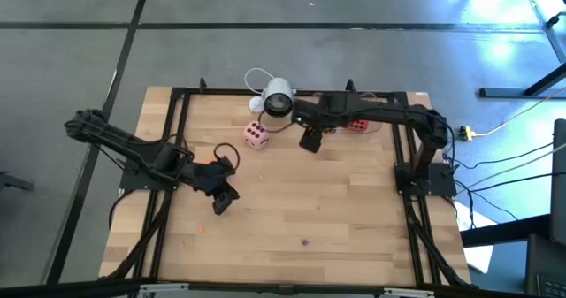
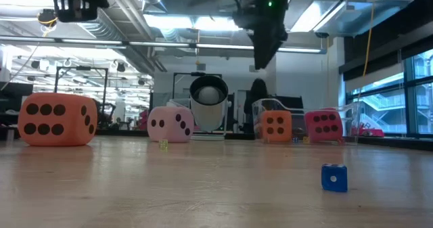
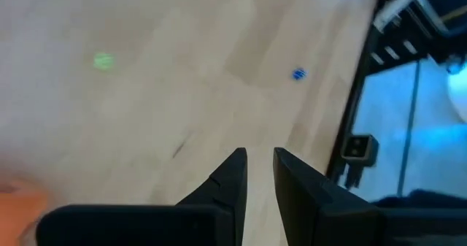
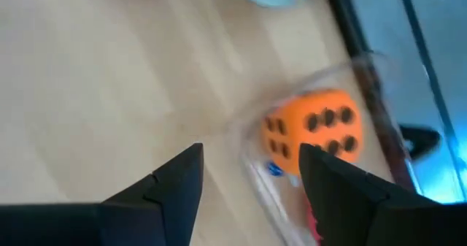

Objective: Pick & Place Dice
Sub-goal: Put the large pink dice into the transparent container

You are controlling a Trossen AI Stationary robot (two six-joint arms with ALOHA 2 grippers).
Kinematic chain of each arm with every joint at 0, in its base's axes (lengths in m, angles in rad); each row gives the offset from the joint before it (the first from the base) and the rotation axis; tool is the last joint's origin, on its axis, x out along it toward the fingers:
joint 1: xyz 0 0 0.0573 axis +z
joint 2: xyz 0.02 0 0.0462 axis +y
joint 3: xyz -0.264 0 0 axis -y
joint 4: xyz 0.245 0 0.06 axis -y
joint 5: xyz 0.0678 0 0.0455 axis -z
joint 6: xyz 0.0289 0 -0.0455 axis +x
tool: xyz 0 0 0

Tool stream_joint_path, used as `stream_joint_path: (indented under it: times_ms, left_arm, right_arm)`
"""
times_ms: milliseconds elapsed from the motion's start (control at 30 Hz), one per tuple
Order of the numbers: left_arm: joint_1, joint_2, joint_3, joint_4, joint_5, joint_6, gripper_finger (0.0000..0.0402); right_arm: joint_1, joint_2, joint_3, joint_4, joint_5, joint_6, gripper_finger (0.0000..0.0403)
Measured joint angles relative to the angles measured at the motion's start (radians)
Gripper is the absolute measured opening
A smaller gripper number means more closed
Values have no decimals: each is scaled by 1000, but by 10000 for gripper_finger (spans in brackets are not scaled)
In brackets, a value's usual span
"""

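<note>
your left gripper (image 1: 223, 198) hangs over the tabletop (image 1: 309, 210) in its left half, about midway between the far and near edges. the left wrist view shows its fingers (image 3: 232, 174) close together with only a narrow slit between them and nothing in it. an orange die (image 1: 205, 164) sits right beside that arm, partly hidden under it; in the low view the same orange die (image 2: 57, 120) stands alone on the wood. a small blue cube (image 2: 334, 177) lies on bare wood nearer the near edge.

the pink die (image 1: 256, 135) rests near the far edge, left of centre, just beside the white round camera (image 1: 277, 98), which stands at the far edge.

your right gripper (image 1: 311, 139) is raised above the wood near the far edge, just right of the pink die. its fingers (image 4: 181, 174) stand well apart and hold nothing. past them lies a clear container (image 4: 321, 129) with a second orange die (image 4: 311, 131) inside. the low view shows a red die (image 2: 323, 126) next to it in that container, toward the far right corner
</note>
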State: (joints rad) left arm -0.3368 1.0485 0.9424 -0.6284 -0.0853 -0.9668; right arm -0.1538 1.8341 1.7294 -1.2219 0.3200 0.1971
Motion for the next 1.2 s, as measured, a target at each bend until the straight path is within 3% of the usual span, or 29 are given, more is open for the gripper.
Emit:
stream_joint_path:
  times_ms: [333, 467, 600, 733, 967, 1200]
  left_arm:
    - [39, -131, 0, -316, -136, -99, 63]
    - [50, -165, 0, -368, -174, -104, 63]
    - [66, -186, 0, -379, -192, -82, 63]
    - [79, -197, 0, -383, -194, -55, 63]
    - [94, -203, 0, -386, -195, -34, 63]
    - [94, -202, 0, -387, -194, -23, 63]
  right_arm:
    - [137, -1, 0, 286, 9, -334, 223]
    - [147, 18, 1, 435, -29, -517, 223]
    - [146, 73, 1, 494, -106, -714, 223]
    - [146, 146, 1, 502, -106, -863, 223]
    - [149, 256, 0, 689, 40, -974, 223]
    - [131, 307, 0, 788, -7, -1008, 223]
